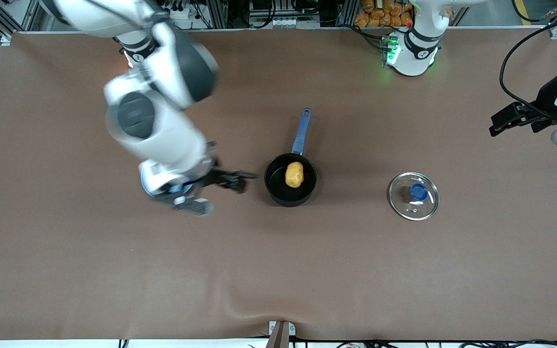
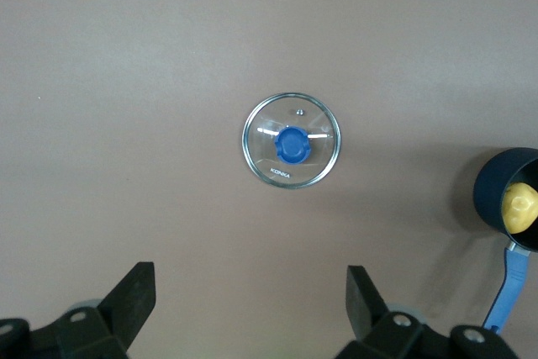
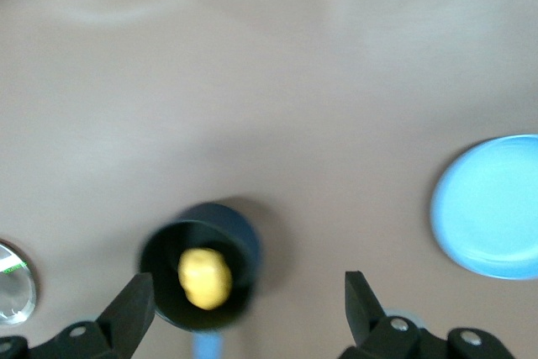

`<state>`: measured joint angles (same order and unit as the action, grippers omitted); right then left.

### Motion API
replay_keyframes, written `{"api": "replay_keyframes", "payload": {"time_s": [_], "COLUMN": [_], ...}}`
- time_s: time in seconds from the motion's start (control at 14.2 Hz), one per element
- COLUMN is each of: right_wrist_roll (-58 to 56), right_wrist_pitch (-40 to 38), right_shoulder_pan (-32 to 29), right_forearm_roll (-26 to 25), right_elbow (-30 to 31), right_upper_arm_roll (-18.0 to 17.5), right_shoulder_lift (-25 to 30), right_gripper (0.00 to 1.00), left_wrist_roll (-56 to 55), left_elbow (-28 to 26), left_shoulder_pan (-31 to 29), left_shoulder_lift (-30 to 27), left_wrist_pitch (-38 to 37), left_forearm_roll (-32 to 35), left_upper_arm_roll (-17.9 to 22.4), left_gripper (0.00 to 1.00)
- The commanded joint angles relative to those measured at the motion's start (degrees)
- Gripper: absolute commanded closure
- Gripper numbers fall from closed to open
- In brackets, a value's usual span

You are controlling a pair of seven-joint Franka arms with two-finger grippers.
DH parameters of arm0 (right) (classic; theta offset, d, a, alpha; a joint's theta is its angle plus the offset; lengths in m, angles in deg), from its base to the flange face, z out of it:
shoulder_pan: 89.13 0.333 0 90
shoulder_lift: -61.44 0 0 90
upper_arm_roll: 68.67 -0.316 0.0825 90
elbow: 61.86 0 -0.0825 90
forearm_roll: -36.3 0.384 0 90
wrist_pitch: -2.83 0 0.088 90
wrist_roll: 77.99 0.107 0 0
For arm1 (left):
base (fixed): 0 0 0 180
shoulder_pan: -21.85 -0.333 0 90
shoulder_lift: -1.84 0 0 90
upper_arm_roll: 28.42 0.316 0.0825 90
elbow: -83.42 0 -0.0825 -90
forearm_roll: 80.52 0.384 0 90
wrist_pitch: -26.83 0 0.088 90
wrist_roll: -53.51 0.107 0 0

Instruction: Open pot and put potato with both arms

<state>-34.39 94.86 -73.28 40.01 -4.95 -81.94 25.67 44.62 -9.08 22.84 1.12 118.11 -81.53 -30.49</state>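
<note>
The black pot [image 1: 275, 189] stands open mid-table, its blue handle [image 1: 301, 130] pointing toward the robots' bases. The yellow potato [image 1: 294, 174] lies inside it. The glass lid [image 1: 405, 204] with its blue knob [image 1: 418, 192] lies flat on the table, toward the left arm's end. My right gripper [image 1: 237, 181] is open and empty, in the air beside the pot; its wrist view shows the pot [image 3: 160, 271] and potato [image 3: 204, 277] between its fingers [image 3: 126, 317]. My left gripper [image 1: 498, 123] is open and empty, high near the table's end, looking down on the lid [image 2: 292, 139].
A flat light-blue plate [image 3: 492, 208] shows in the right wrist view; in the front view the right arm hides it. The brown mat [image 1: 278, 270] has a ripple near its front edge. The left wrist view also shows the pot [image 2: 492, 195] at its edge.
</note>
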Motion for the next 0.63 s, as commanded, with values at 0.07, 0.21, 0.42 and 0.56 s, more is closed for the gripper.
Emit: {"api": "replay_keyframes", "payload": {"time_s": [0.07,0.21,0.42,0.56], "right_wrist_roll": [-5.27,-13.23,-17.48,-24.67], "right_wrist_pitch": [-10.61,-12.05,-12.04,-12.58], "right_shoulder_pan": [-11.98,-12.42,-12.60,-12.25], "right_forearm_roll": [-5.33,-12.90,-10.05,-6.01], "right_elbow": [1.27,1.27,1.88,7.91], "right_upper_arm_roll": [-7.03,-6.85,-1.16,5.41], "right_shoulder_lift": [4.37,7.01,12.89,19.64], "right_gripper": [0.00,0.00,0.00,0.00], "left_wrist_roll": [0.45,0.45,0.62,-0.16], "left_elbow": [0.48,0.75,0.92,1.01], "left_shoulder_pan": [-0.46,-0.64,-0.64,-0.46], "left_shoulder_lift": [0.11,0.20,0.20,0.28], "left_wrist_pitch": [-0.85,-0.85,-0.41,0.38], "left_forearm_roll": [-1.37,-2.42,-2.51,-2.42], "left_upper_arm_roll": [-0.22,-0.14,0.04,-0.05], "left_gripper": [0.00,0.00,0.00,0.00]}}
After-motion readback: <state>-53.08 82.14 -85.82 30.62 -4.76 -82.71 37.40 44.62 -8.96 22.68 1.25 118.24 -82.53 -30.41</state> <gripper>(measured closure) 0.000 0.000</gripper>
